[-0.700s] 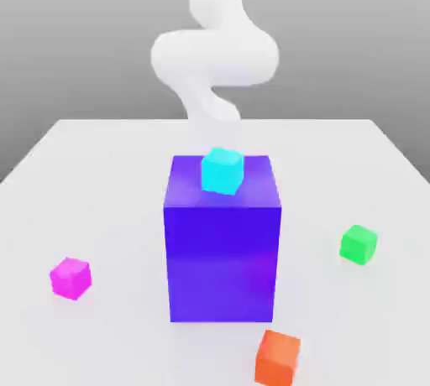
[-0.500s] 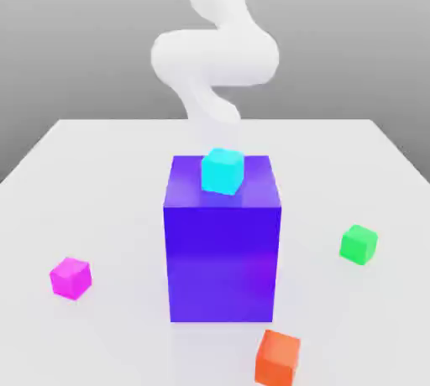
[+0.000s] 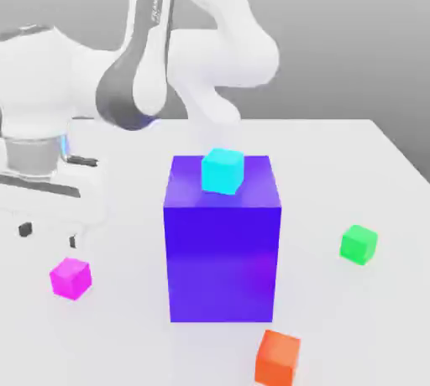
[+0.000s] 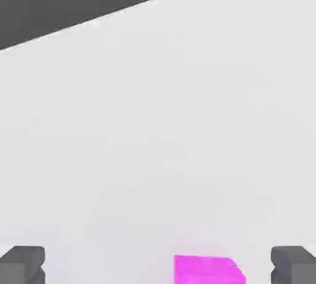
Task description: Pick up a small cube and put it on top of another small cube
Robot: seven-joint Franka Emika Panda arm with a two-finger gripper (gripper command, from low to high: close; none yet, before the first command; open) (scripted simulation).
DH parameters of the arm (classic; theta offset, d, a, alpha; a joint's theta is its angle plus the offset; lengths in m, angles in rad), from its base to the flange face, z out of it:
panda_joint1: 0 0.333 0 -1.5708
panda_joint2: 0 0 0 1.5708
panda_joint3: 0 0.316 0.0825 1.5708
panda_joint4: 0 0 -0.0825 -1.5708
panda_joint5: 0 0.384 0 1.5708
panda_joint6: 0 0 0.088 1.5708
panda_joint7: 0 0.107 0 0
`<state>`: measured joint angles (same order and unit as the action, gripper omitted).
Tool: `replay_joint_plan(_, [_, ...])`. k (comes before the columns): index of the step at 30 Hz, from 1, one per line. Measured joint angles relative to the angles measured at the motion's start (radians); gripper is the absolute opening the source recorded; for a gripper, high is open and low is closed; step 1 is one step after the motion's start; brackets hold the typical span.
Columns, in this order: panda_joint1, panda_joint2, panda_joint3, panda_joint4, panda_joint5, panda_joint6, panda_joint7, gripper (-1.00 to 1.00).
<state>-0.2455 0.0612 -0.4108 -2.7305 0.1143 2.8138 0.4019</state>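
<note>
Exterior view: gripper (image 3: 50, 235) open, hovering just above magenta cube (image 3: 70, 278) on table (image 3: 336, 166) at left; green cube (image 3: 359, 244) at right, well apart. Hand view: fingertips (image 4: 23, 263) spread wide, magenta cube (image 4: 207, 270) between them.

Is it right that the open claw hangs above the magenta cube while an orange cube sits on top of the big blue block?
Not quite: the exterior view shows a cyan cube on the big blue block. The open claw does hang above the magenta cube.
</note>
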Motion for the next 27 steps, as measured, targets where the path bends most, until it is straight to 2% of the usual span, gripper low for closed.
replay_joint_plan(2, [-0.030,0.075,0.035,-0.001,0.071,0.049,-0.062,0.00])
replay_joint_plan(6, [-0.159,0.220,0.195,0.028,0.219,0.157,-0.177,0.00])
replay_joint_plan(7, [-0.194,0.255,0.237,0.036,0.249,0.184,-0.201,-1.00])
replay_joint_plan(13, [-0.215,0.271,0.259,0.040,0.259,0.196,-0.209,-1.00])
replay_joint_plan(15, [-0.184,0.240,0.223,0.032,0.231,0.172,-0.187,-1.00])
replay_joint_plan(20, [-0.103,0.068,0.095,-0.009,0.028,0.047,-0.034,-1.00])
replay_joint_plan(27, [-0.040,0.100,0.157,0.109,-0.178,-0.039,-0.254,-1.00])
